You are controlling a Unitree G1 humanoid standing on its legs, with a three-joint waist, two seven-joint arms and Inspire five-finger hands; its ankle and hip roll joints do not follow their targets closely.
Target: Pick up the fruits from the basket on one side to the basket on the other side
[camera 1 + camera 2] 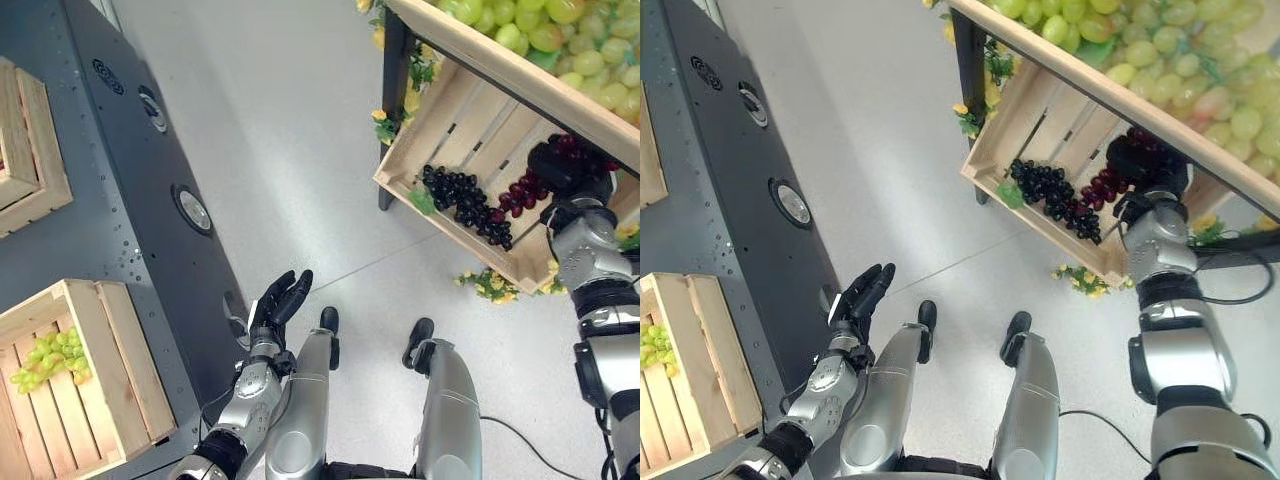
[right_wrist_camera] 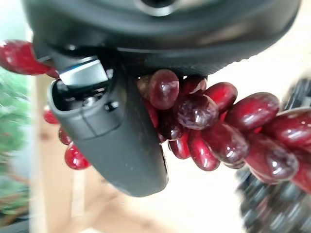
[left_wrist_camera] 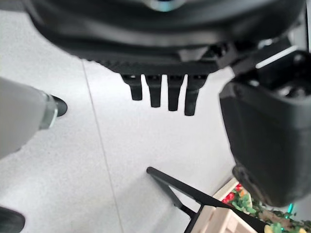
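1. A dark grey table (image 1: pixel 120 200) is being seen along the robot's left, bearing two wooden crates.
2. One crate (image 1: pixel 75 385) is sitting at the table's near end, with green grapes (image 1: pixel 48 360) lying in it.
3. A second crate (image 1: pixel 25 150) is resting farther along the same table.
4. A black-framed shelf stand (image 1: pixel 500 60) is standing on the pale floor (image 1: pixel 300 130), well apart from the table.
5. A tilted crate (image 1: pixel 455 140) is being carried on the stand, with black grapes lying in it and red grapes held in the robot's right hand.
6. Green grapes (image 1: pixel 1160 40) are being held on the stand's upper tier.
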